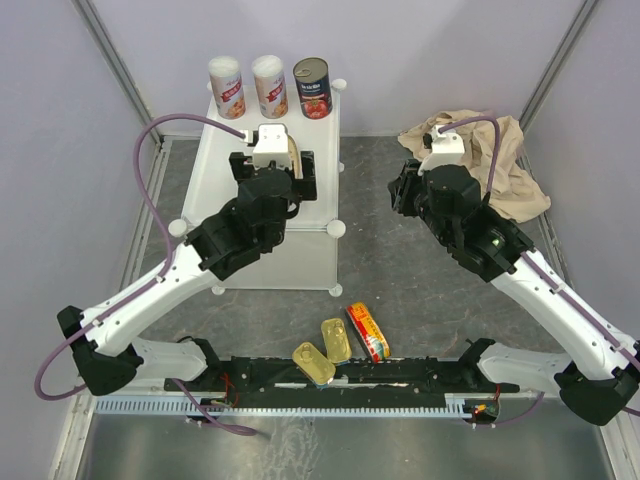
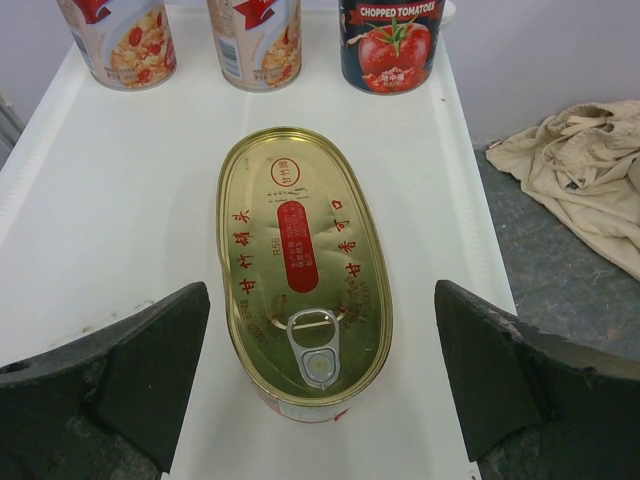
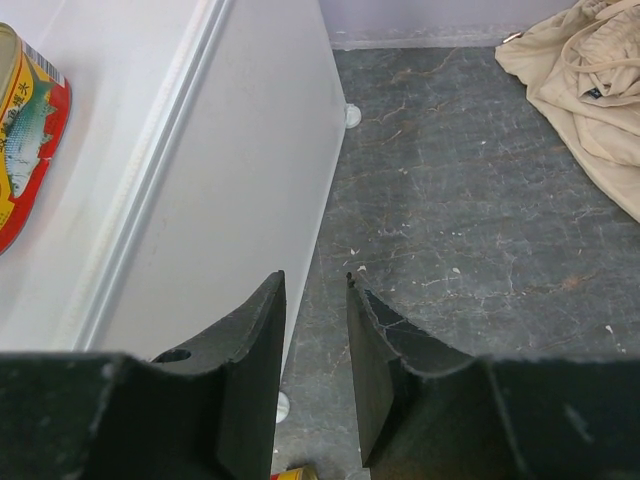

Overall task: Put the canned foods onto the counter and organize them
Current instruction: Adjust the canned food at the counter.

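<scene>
White cube cabinet counter (image 1: 305, 255): left gripper (image 2: 320, 330) jaws wide apart, straddling gold-lidded oblong tin (image 2: 300, 260) lying flat mid-top, not touching it. Right gripper (image 3: 315, 290) beside the counter, jaws a narrow slit apart, empty. Three cylinder cans (image 1: 270, 85) upright at the counter's back edge. Three flat tins (image 1: 336, 342) on grey floor near the arm bases.

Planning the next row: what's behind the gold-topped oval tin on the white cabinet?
Two white-and-red cylindrical cans and a dark chopped-tomato can, upright in a row. Just behind them is the wall.

Pale lilac walls (image 1: 450, 50) enclose mottled grey floor (image 1: 372, 250).
</scene>
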Available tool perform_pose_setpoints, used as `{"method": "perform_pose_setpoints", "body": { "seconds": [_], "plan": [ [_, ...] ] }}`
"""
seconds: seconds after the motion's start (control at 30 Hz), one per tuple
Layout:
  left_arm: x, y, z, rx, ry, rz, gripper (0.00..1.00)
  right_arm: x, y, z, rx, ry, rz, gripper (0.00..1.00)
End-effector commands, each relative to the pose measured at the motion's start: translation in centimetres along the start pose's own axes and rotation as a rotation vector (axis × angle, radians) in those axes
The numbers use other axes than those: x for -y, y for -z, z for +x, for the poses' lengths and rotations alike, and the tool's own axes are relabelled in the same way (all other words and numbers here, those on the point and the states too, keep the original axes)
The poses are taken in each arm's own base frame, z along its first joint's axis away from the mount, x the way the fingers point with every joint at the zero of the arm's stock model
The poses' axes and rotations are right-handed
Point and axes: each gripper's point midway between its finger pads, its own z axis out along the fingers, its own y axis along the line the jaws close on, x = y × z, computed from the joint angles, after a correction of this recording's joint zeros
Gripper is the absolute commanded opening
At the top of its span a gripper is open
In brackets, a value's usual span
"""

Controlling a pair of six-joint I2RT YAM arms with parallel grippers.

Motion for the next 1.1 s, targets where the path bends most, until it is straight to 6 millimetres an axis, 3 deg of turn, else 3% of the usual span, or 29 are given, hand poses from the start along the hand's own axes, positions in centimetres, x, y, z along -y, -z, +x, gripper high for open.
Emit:
{"method": "perform_pose_setpoints", "body": {
  "seconds": [0.0,0.53,1.07],
  "plan": [
    [0.5,-0.2,0.0,0.006,-0.001,0.008,0.99,-0.2,0.5,-1.3,0.049,-0.033,-0.019,0.39],
    [-0.5,-0.7,1.8,0.001,-0.033,-0.053,1.0,-0.6,0.3,-0.9,0.042,-0.049,-0.041,0.39],
    [-3.1,-1.9,2.0,0.058,0.034,-0.08,0.84,-0.5,0.3,-0.5,0.038,-0.051,-0.045,0.39]
  ]
}}
